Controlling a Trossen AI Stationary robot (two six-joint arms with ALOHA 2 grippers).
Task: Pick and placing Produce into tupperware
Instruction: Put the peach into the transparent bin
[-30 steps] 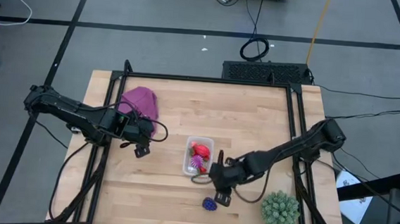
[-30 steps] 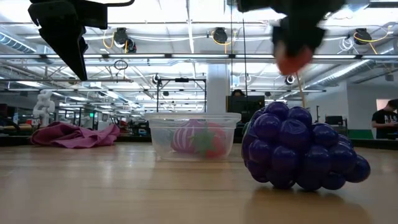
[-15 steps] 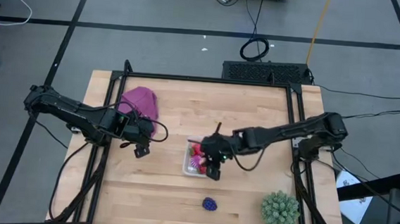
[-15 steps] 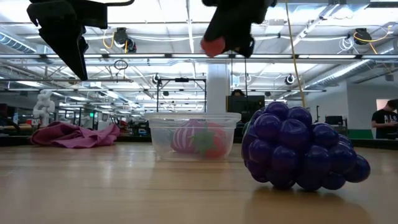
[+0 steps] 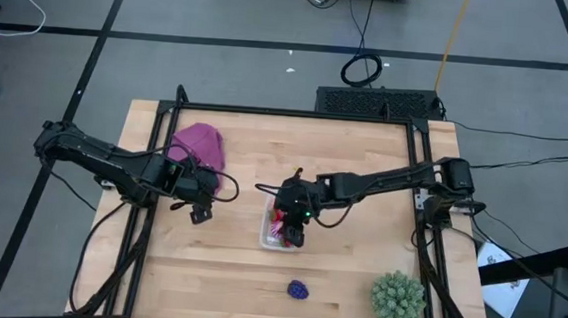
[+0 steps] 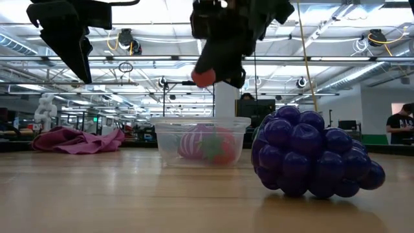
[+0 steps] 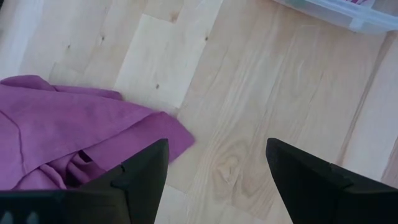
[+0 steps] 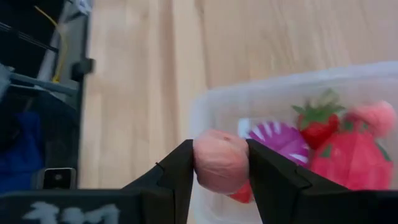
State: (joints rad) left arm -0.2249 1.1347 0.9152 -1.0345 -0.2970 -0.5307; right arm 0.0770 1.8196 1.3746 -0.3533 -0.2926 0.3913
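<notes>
The clear tupperware tub [image 5: 283,222] [image 6: 200,141] [image 8: 205,106] sits mid-table and holds several toy fruits: a magenta spiky piece [image 8: 280,138], a strawberry [image 8: 318,124] and a larger red piece [image 8: 351,160]. My right gripper [image 5: 294,230] [image 6: 208,76] [image 8: 221,165] hovers over the tub, shut on a small red berry [image 8: 221,162] [image 6: 204,77]. A dark purple grape cluster [image 5: 298,289] [image 6: 314,155] rests on the wood near the front edge. My left gripper [image 5: 202,211] [image 7: 214,174] is open, raised above bare wood left of the tub. My right gripper pinches the small round red berry [image 8: 221,163] between its two fingers [image 8: 180,171], one on each side of it. The fingers come from above, slanting down. The berry is lifted clear, hanging above the tub's near end.
A magenta cloth [image 5: 200,149] [image 7: 56,137] [image 6: 77,140] lies at the far left of the table. A big green spiky ball [image 5: 397,298] sits at the near right corner. Black frame rails [image 5: 425,179] run along the table's sides.
My right gripper, carrying the red berry, has swung from near the purple grape cluster toward the far-left, up and over the tub, and now hangs above it. It has stayed shut on the berry. The left arm has kept still.
</notes>
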